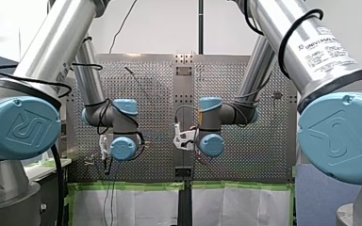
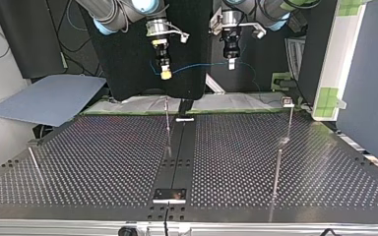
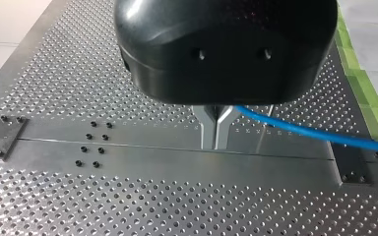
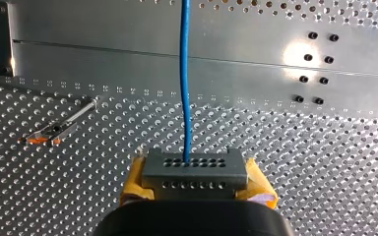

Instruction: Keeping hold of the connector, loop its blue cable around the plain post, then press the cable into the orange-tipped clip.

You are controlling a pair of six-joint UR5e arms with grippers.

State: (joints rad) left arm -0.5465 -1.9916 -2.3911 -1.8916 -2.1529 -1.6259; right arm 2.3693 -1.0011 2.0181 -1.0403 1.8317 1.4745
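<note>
Our right hand (image 2: pixel 165 73) is clenched on the grey connector (image 4: pixel 194 172), with its yellow pads (image 4: pixel 258 184) pressed against the block's two sides. The blue cable (image 4: pixel 184 73) leaves the connector's face and runs straight ahead of it. Our left hand (image 3: pixel 216 130) has its metal fingers pinched together on the same cable further along, and the free length trails off beside that hand. In the top view both hands hang well above the perforated surface (image 2: pixel 103 162), with the cable slung between them in a shallow sag.

The looping has not begun, as the cable touches nothing on the surface. A thin post (image 2: pixel 168 125) stands on the right in the top view and looks like the one to loop around. Other thin uprights stand elsewhere on the surface, so we should confirm which one is bare. The orange-tipped clip (image 4: pixel 54 130) shows in the right wrist view, off to one side of the connector and well apart from the cable.

To do this well, we should bring both hands down together so the span between them stays lightly taut. The right hand must not loosen on the connector. The left hand can lead the cable low around the post's shaft, so the loop cannot ride up over its top. Only then should we carry the cable across to the clip.
</note>
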